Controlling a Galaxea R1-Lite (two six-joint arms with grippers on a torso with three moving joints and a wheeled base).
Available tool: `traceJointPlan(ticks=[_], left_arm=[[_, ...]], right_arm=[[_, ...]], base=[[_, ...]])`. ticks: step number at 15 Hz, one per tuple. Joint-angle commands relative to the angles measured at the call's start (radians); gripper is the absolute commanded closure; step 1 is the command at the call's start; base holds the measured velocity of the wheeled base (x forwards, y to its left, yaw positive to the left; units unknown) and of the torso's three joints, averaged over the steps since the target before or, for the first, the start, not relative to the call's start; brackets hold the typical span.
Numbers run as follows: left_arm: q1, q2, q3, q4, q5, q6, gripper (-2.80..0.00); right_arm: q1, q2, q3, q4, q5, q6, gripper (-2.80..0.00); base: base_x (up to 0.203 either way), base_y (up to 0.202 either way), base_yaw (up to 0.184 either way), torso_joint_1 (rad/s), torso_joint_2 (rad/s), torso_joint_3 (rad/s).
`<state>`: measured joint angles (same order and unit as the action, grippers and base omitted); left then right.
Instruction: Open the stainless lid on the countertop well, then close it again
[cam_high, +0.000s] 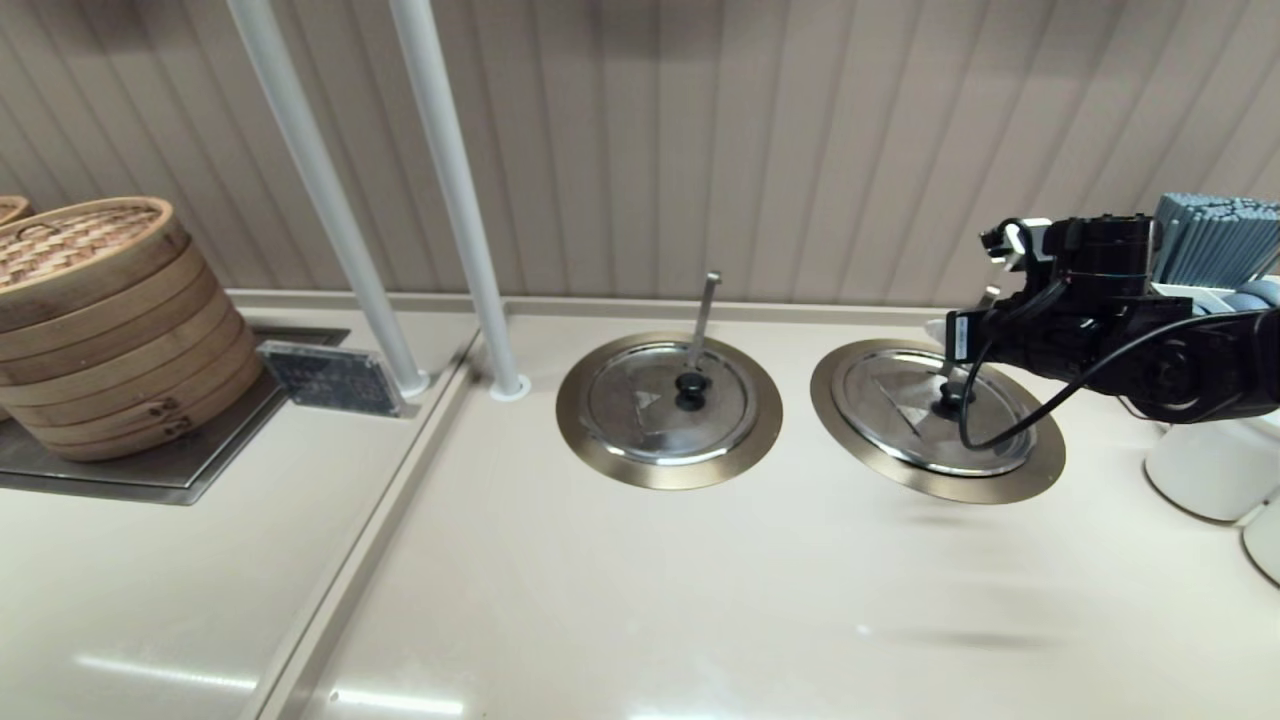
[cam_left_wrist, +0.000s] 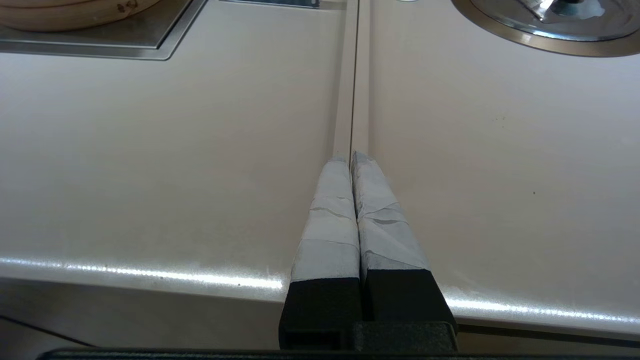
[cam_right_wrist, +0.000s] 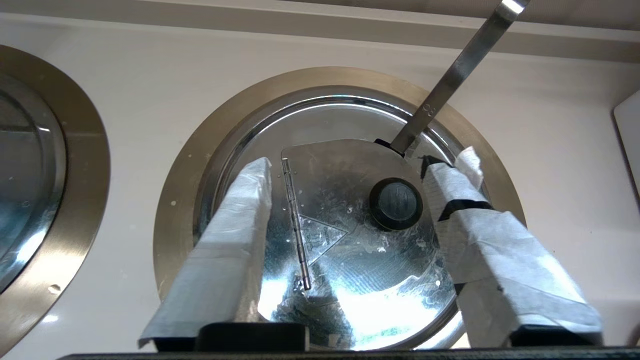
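Lid place: stainless lid (cam_high: 935, 410) seated in the countertop well (cam_high: 1040, 455), at 3 o'clock of the twin lid (cam_high: 668, 402).
Knob to jaws: black knob (cam_right_wrist: 396, 204) between wide-spread fingers of right gripper (cam_right_wrist: 350, 180), nearer the 3 o'clock finger (not touched).
Ladle handle (cam_right_wrist: 452, 75): slanted toward 1 o'clock.
Left gripper (cam_left_wrist: 351, 161): parked, pressed together, empty.
Views: hinge line (cam_right_wrist: 296, 225) in right wrist and head views.
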<state>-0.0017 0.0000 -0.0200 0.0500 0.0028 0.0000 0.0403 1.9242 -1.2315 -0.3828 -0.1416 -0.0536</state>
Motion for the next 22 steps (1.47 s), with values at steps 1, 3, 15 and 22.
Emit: traceJointPlan(ticks=[1, 3, 15, 22], left_arm=[[0.000, 0.000, 0.000, 0.001, 0.000, 0.000, 0.00], [0.000, 0.000, 0.000, 0.001, 0.000, 0.000, 0.00], [0.000, 0.000, 0.000, 0.001, 0.000, 0.000, 0.00], [0.000, 0.000, 0.000, -0.001, 0.000, 0.000, 0.00]], right_arm=[[0.004, -0.079, 0.005, 0.062, 0.030, 0.020, 0.00], [-0.004, -0.155, 0.010, 0.145, 0.107, 0.050, 0.00], [-0.092, -1.151, 0.619, 0.257, 0.120, 0.065, 0.00], [-0.051, -1.884, 0.780, 0.613, 0.162, 0.016, 0.00]], base=[[0.000, 0.000, 0.000, 0.000, 0.00, 0.000], [0.000, 0.000, 0.000, 0.000, 0.00, 0.000], [0.000, 0.000, 0.000, 0.000, 0.00, 0.000], [0.000, 0.000, 0.000, 0.000, 0.00, 0.000]])
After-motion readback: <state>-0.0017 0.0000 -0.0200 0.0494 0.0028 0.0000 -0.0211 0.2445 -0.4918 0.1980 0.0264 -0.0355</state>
